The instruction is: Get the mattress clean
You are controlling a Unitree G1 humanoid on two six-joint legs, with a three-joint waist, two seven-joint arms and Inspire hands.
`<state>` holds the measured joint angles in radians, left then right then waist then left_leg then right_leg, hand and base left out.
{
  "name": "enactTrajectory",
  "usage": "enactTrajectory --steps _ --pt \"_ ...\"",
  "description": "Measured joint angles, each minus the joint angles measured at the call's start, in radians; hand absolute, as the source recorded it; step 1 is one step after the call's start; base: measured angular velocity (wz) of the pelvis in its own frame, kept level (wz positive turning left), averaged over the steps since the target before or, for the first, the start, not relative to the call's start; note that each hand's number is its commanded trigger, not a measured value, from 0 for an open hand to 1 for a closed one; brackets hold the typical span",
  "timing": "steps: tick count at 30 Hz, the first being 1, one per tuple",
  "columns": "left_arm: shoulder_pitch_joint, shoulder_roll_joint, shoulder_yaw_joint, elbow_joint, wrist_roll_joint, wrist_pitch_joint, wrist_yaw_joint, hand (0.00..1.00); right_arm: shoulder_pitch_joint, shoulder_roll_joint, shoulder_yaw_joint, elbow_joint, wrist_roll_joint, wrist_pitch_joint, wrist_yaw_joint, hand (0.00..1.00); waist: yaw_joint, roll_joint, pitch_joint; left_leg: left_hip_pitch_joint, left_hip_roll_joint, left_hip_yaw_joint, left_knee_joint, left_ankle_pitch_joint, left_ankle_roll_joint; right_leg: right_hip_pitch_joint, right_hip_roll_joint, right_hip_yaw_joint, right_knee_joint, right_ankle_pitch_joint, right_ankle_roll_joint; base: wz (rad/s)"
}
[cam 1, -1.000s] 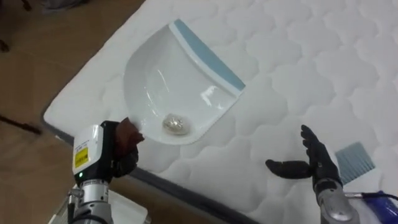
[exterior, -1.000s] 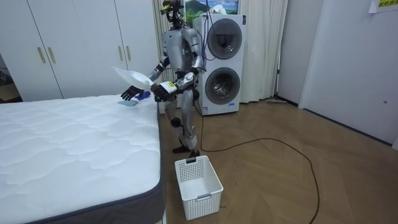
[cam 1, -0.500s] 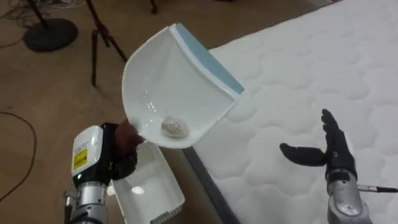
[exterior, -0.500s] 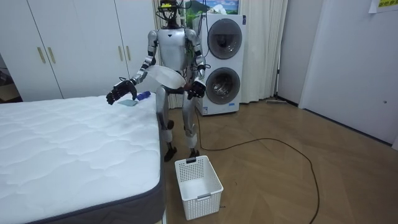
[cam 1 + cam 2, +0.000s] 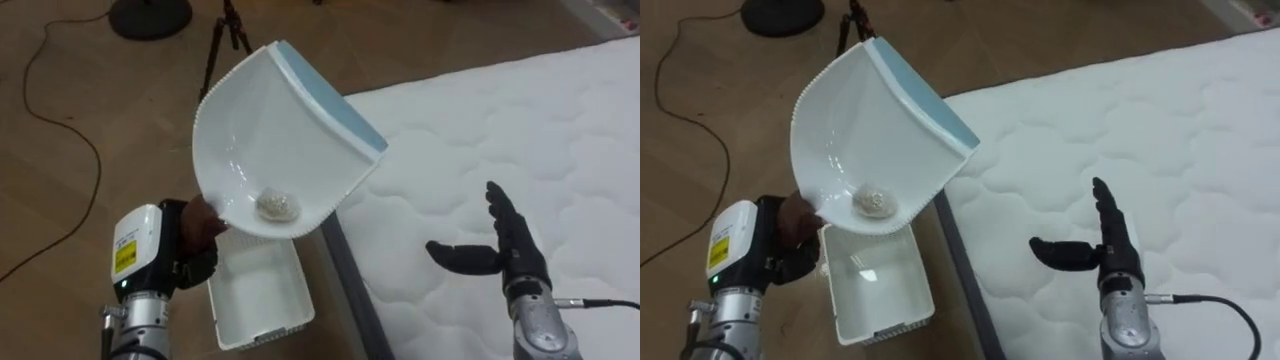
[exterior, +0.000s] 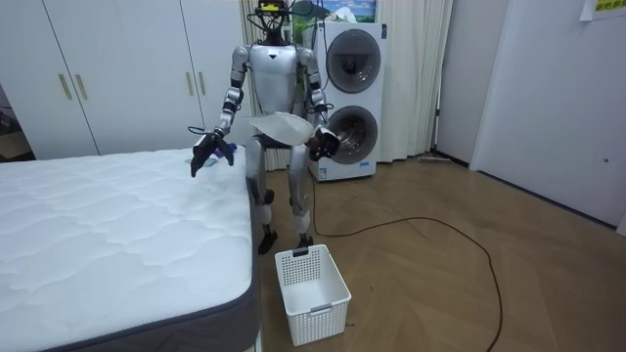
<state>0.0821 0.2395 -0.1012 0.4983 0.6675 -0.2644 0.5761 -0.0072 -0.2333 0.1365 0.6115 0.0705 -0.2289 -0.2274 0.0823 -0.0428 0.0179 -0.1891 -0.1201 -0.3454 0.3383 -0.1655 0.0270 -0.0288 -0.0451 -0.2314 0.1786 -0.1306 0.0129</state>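
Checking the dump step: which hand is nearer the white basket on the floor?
Left. The left hand, holding the dustpan, is over the floor by the basket; the right hand is open over the mattress.

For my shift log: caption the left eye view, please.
Left robot hand holds dustpan carrying a small wad; basket on floor beside the mattress.

The robot stands on the floor point(image 5: 90, 130) beside the bed point(image 5: 500, 130), with two stacked washers point(image 6: 350, 98) behind it. At lower left, the left robot hand point(image 5: 195, 240) grips the dustpan point(image 5: 285, 130), held up over the floor. A small lump point(image 5: 278, 205), perhaps crumpled paper, lies in the dustpan's lowest part. Below it a basket point(image 5: 258, 295) sits on the floor just beside the bed's edge. At right, the right robot hand point(image 5: 518, 262) hovers above the bed, fingers straight.
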Motion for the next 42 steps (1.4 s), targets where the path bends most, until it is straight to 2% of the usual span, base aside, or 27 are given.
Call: enactTrajectory --steps 1,3,4,6,9,12,14,16,17,19,21,22,23,24,25,26,27,28,29,30,33,36,37,39,40,42 --pt "0.000 0.000 -0.001 0.000 -0.001 0.000 0.000 1.00 0.001 0.000 0.000 0.006 0.000 0.000 -0.002 0.00 -0.006 0.002 0.0005 -0.011 0.001 0.018 0.009 0.000 0.001 0.005 -0.004 -0.022 0.000 -0.003 0.001 0.92" --pt "-0.001 -0.001 -0.001 0.000 -0.006 0.001 0.000 1.00 0.011 -0.001 -0.001 0.024 0.001 0.000 -0.020 0.00 -0.026 0.005 0.0007 -0.050 0.021 0.118 0.042 0.002 0.012 0.010 -0.016 -0.077 0.018 -0.028 0.011 0.88" --pt "-0.001 -0.001 -0.001 0.000 -0.006 0.002 0.000 1.00 0.011 0.000 -0.001 0.027 0.001 0.000 -0.022 0.00 -0.027 0.005 0.0009 -0.057 0.021 0.123 0.047 0.002 0.014 0.006 -0.019 -0.085 0.026 -0.034 0.013 0.56" --pt "-0.001 -0.001 -0.001 0.000 -0.004 0.003 0.000 1.00 0.011 -0.001 -0.003 0.029 -0.001 0.000 -0.021 0.00 -0.026 0.007 0.0008 -0.071 0.003 0.092 0.060 0.003 0.018 -0.006 -0.025 -0.106 0.036 -0.040 0.020 0.40" --pt "0.000 0.004 0.000 0.006 -0.008 0.004 0.000 1.00 0.024 0.000 -0.003 0.031 0.004 0.000 -0.022 0.00 -0.022 0.012 0.0010 -0.083 -0.019 0.070 0.073 0.009 0.028 -0.006 -0.040 -0.126 0.052 -0.047 0.029 0.35" --pt "-0.003 0.016 0.001 0.017 -0.008 0.003 0.001 1.00 0.023 0.000 -0.001 0.053 -0.002 -0.002 -0.022 0.00 -0.024 0.016 0.0028 -0.083 -0.029 0.074 0.084 0.002 0.040 -0.013 -0.058 -0.124 0.097 -0.067 0.036 0.09" --pt "-0.007 0.021 0.001 0.049 -0.008 0.002 0.002 1.00 0.023 -0.006 -0.003 0.106 -0.001 -0.003 -0.022 0.00 -0.026 0.018 0.0036 -0.079 -0.042 0.084 0.105 -0.014 0.054 -0.036 -0.082 -0.101 0.182 -0.099 0.043 0.00" --pt "-0.007 0.025 0.001 0.068 -0.009 0.002 0.001 1.00 0.022 -0.009 -0.006 0.138 -0.002 -0.001 -0.022 0.00 -0.025 0.023 0.0042 -0.085 -0.050 0.083 0.120 -0.020 0.061 -0.059 -0.095 -0.091 0.233 -0.113 0.044 -0.04" --pt "-0.014 0.028 0.001 0.081 -0.010 0.002 0.001 1.00 0.022 -0.010 -0.009 0.142 -0.002 -0.001 -0.023 0.00 -0.026 0.031 0.0077 -0.097 -0.050 0.084 0.137 -0.027 0.063 -0.076 -0.094 -0.072 0.252 -0.113 0.044 0.00" --pt "-0.034 0.045 -0.002 0.098 -0.012 0.001 -0.003 1.00 0.020 -0.010 -0.009 0.142 -0.002 -0.001 -0.023 0.00 -0.031 0.035 0.0103 -0.116 -0.058 0.070 0.148 -0.027 0.063 -0.105 -0.093 -0.060 0.271 -0.113 0.044 0.14" --pt "-0.078 0.073 -0.005 0.124 -0.023 0.000 -0.027 1.00 0.017 -0.010 -0.013 0.148 -0.014 -0.001 -0.023 0.00 -0.063 0.040 0.0138 -0.142 -0.074 0.025 0.157 -0.016 0.058 -0.140 -0.088 -0.034 0.289 -0.112 0.039 0.53" --pt "-0.115 0.096 -0.017 0.151 -0.038 0.000 -0.040 1.00 0.013 -0.010 -0.014 0.162 -0.024 -0.001 -0.022 0.00 -0.077 0.041 0.0148 -0.155 -0.081 -0.004 0.163 -0.011 0.053 -0.163 -0.068 0.019 0.285 -0.120 0.029 0.55" --pt "-0.151 0.119 -0.028 0.178 -0.052 0.000 -0.048 1.00 0.009 -0.011 -0.015 0.165 -0.024 -0.001 -0.021 0.00 -0.078 0.043 0.0157 -0.170 -0.084 -0.018 0.163 -0.005 0.048 -0.205 -0.035 0.085 0.268 -0.125 0.025 0.42" --pt "-0.162 0.131 -0.031 0.187 -0.054 0.000 -0.051 1.00 0.004 -0.011 -0.015 0.164 -0.026 -0.002 -0.021 0.00 -0.078 0.044 0.0167 -0.177 -0.084 -0.019 0.162 -0.003 0.045 -0.232 -0.022 0.103 0.254 -0.120 0.023 0.30" --pt "-0.176 0.148 -0.031 0.203 -0.056 0.000 -0.065 1.00 -0.005 -0.014 -0.014 0.165 -0.035 -0.002 -0.022 0.00 -0.081 0.050 0.0182 -0.189 -0.084 -0.017 0.164 0.001 0.042 -0.275 -0.004 0.126 0.242 -0.063 0.013 0.19" --pt "-0.177 0.153 -0.031 0.212 -0.056 0.000 -0.075 1.00 -0.009 -0.027 -0.014 0.167 -0.043 -0.002 -0.025 0.00 -0.087 0.063 0.0112 -0.203 -0.080 -0.002 0.164 0.003 0.039 -0.280 -0.006 0.113 0.248 -0.056 0.002 0.19" --pt "-0.181 0.159 -0.031 0.221 -0.057 -0.001 -0.083 1.00 -0.024 -0.038 -0.012 0.175 -0.055 -0.002 -0.031 0.00 -0.089 0.080 0.0146 -0.222 -0.060 0.048 0.160 0.003 0.039 -0.286 -0.007 0.101 0.251 -0.056 -0.003 0.22" --pt "-0.192 0.160 -0.034 0.236 -0.056 -0.003 -0.090 1.00 -0.029 -0.043 -0.012 0.180 -0.057 -0.002 -0.034 0.00 -0.099 0.086 0.0165 -0.230 -0.047 0.083 0.157 0.004 0.040 -0.287 -0.012 0.090 0.255 -0.060 -0.005 0.39" --pt "-0.214 0.164 -0.041 0.269 -0.056 -0.003 -0.106 1.00 -0.036 -0.044 -0.011 0.199 -0.058 -0.002 -0.034 0.00 -0.107 0.088 0.0158 -0.236 -0.018 0.168 0.144 0.008 0.046 -0.292 -0.024 0.083 0.271 -0.074 -0.005 0.45" --pt "-0.230 0.169 -0.046 0.290 -0.057 -0.002 -0.120 1.00 -0.037 -0.045 -0.011 0.201 -0.058 -0.002 -0.030 0.00 -0.108 0.083 0.0168 -0.242 -0.007 0.211 0.143 0.007 0.047 -0.310 -0.028 0.088 0.293 -0.091 -0.004 0.28" --pt "-0.234 0.192 -0.063 0.297 -0.064 0.008 -0.153 1.00 -0.054 -0.046 -0.010 0.201 -0.057 -0.002 -0.029 0.00 -0.112 0.083 0.0178 -0.264 -0.015 0.206 0.147 0.007 0.047 -0.345 -0.030 0.091 0.322 -0.106 -0.004 0.04" --pt "-0.236 0.239 -0.070 0.297 -0.085 0.018 -0.208 1.00 -0.062 -0.047 -0.004 0.201 -0.066 0.000 -0.029 0.00 -0.129 0.085 0.0168 -0.293 -0.016 0.203 0.147 0.008 0.046 -0.370 -0.032 0.075 0.329 -0.108 -0.009 0.10" --pt "-0.241 0.257 -0.070 0.297 -0.087 0.032 -0.233 1.00 -0.064 -0.048 -0.004 0.201 -0.085 0.000 -0.029 0.00 -0.138 0.087 0.0176 -0.301 -0.018 0.195 0.147 0.008 0.046 -0.378 -0.039 0.061 0.332 -0.111 -0.012 0.10" --pt "-0.252 0.284 -0.085 0.297 -0.088 0.052 -0.273 1.00 -0.064 -0.050 -0.004 0.202 -0.108 0.000 -0.029 0.00 -0.147 0.091 0.0201 -0.311 -0.022 0.193 0.146 0.008 0.046 -0.391 -0.043 0.058 0.339 -0.114 -0.011 0.07" --pt "-0.269 0.297 -0.102 0.297 -0.089 0.067 -0.305 1.00 -0.065 -0.052 -0.004 0.202 -0.108 0.000 -0.028 0.00 -0.152 0.099 0.0240 -0.319 -0.022 0.193 0.146 0.008 0.046 -0.398 -0.044 0.057 0.339 -0.114 -0.011 0.00" --pt "-0.290 0.305 -0.113 0.297 -0.088 0.083 -0.351 1.00 -0.074 -0.055 -0.004 0.201 -0.110 0.000 -0.027 0.00 -0.157 0.113 0.0296 -0.333 -0.022 0.195 0.146 0.008 0.047 -0.413 -0.045 0.057 0.339 -0.114 -0.011 -0.02"
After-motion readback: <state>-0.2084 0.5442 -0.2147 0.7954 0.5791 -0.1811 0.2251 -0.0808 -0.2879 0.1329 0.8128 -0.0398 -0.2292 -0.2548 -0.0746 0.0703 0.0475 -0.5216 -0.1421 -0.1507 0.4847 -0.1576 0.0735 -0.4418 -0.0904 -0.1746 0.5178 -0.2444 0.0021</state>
